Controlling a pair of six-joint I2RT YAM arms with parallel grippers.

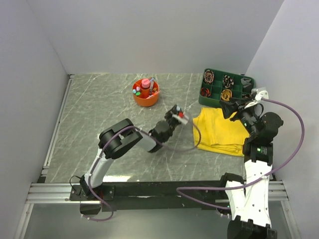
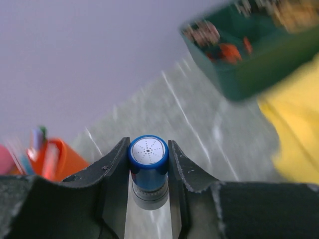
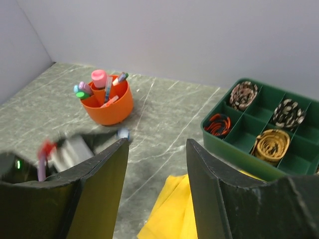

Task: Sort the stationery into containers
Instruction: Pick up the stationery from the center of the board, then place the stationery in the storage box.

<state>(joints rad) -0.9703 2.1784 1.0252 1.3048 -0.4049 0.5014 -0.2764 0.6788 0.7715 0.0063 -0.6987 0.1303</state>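
Observation:
A small cylinder with a blue cap (image 2: 148, 164) and a white end is clamped between the fingers of my left gripper (image 2: 148, 143), above the bare table. In the top view my left gripper (image 1: 175, 111) hovers mid-table between the orange organiser (image 1: 145, 94) and the green tray (image 1: 212, 101). The blue cap also shows in the right wrist view (image 3: 123, 133). The organiser (image 3: 107, 104) holds a pink tube (image 3: 99, 78) and several pens. My right gripper (image 3: 157, 144) is open and empty, above the tray's near edge (image 1: 234, 107).
A folded yellow cloth (image 1: 219, 130) lies in front of the green tray (image 3: 234, 144), under my right gripper. The tray's cells hold coiled bands (image 3: 218, 124). White walls close in the table at the left, back and right.

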